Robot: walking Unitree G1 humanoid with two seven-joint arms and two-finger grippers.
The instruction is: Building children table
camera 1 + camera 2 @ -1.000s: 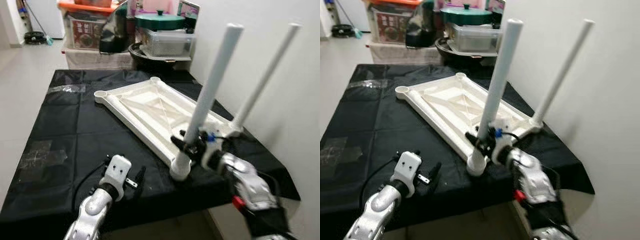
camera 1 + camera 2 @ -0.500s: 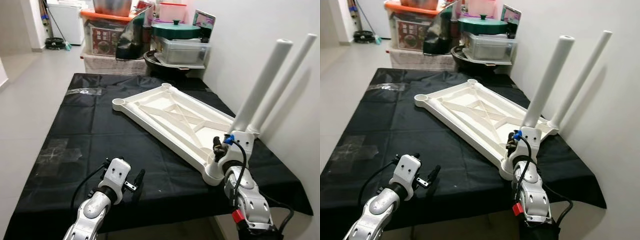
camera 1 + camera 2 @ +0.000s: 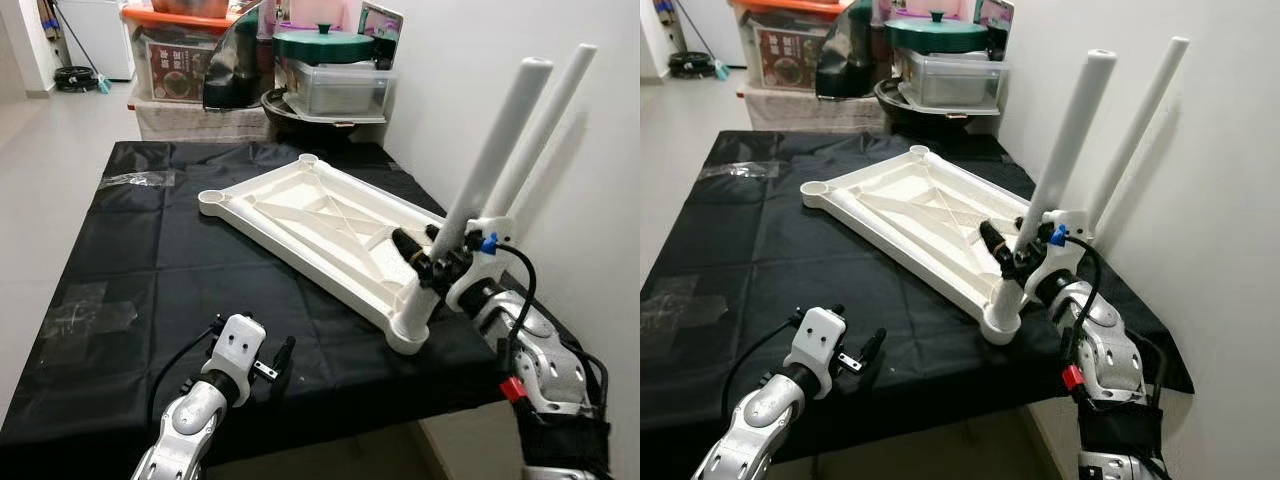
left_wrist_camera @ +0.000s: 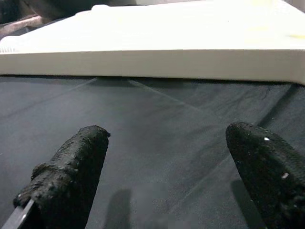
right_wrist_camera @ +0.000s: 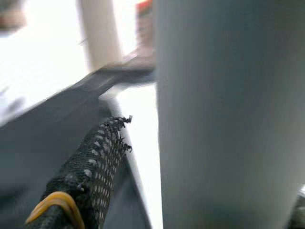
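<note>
Now the right gripper [image 3: 428, 262] is open around the lower part of a white table leg [image 3: 478, 182] standing in the near corner socket of the upturned tabletop [image 3: 320, 222]. Meanwhile the left gripper [image 3: 277, 362] is resting on the black cloth [image 3: 120, 260], fingers [image 4: 71, 176] spread apart, with the tabletop's edge just ahead of them.

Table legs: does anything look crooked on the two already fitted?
The near leg, with the right claw open around it, leans away from the tabletop; the far leg leans similarly. Neither stands square.

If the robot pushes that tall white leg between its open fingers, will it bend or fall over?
The tall white plastic tube leg looks stiff, so it probably won't bend. It sits in the corner socket of the upside-down white tabletop, between the right gripper's open fingers, but it leans, so it may wobble if loose.
</note>
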